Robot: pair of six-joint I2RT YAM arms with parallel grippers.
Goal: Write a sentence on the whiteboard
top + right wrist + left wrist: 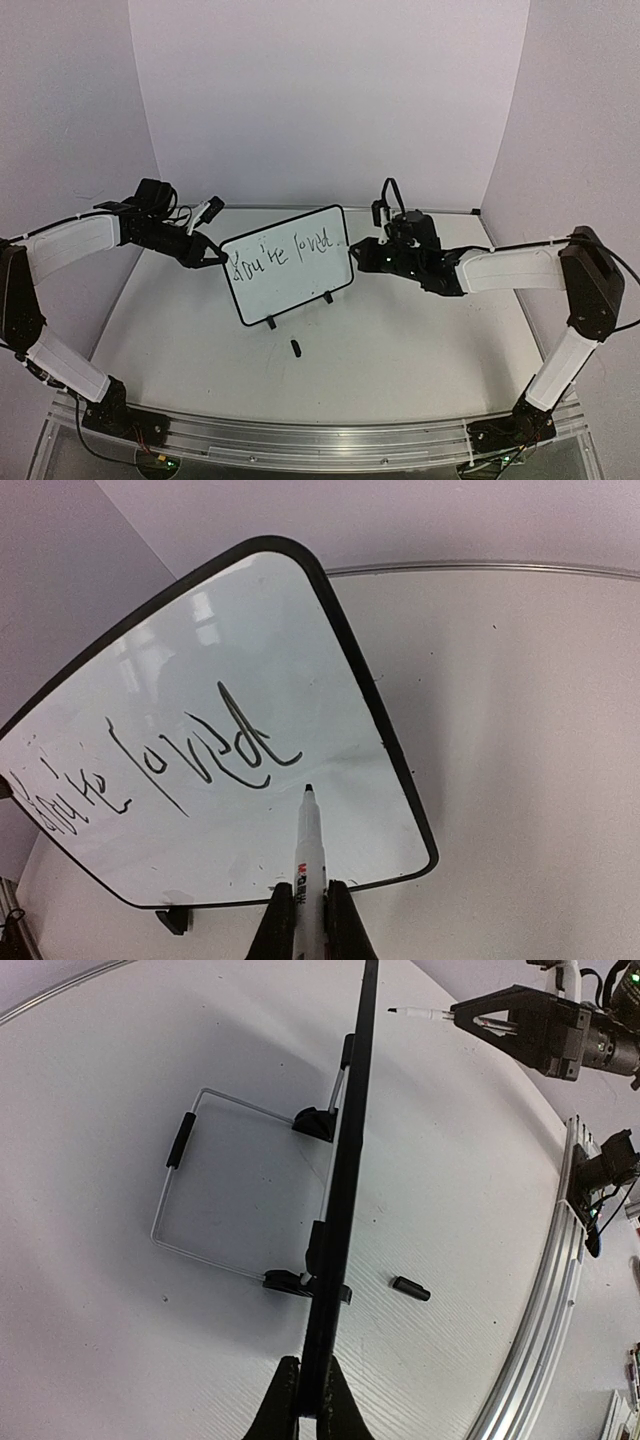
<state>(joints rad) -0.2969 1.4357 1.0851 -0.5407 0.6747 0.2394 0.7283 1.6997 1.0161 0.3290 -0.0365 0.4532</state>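
Your left gripper is pinching the whiteboard by its 9 o'clock edge, mid-table; your right gripper, at 3 o'clock, is pinching a marker, tip near the end of the sentence.

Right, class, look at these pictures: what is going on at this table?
Two robot arms are writing on a small whiteboard. The left pincer grips the board's edge, steadying it on its wire stand. The right pincer holds an uncapped marker, its tip close to the board just after the writing, which reads "You're loved". The cap lies on the table in front of the board.
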